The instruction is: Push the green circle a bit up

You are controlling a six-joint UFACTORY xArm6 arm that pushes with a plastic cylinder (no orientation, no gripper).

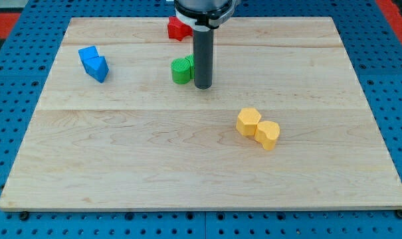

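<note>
The green circle (181, 70) sits on the wooden board (201, 166), left of centre in the view's upper half. My tip (202, 86) rests on the board just to the right of the green circle, close beside it or touching its right edge. The dark rod rises from there to the view's top.
A red block (178, 28) lies near the board's top edge, above the green circle and partly behind the arm. A blue block (94, 64) sits at the upper left. Two yellow blocks (258, 129), a hexagon and a heart, lie side by side right of centre.
</note>
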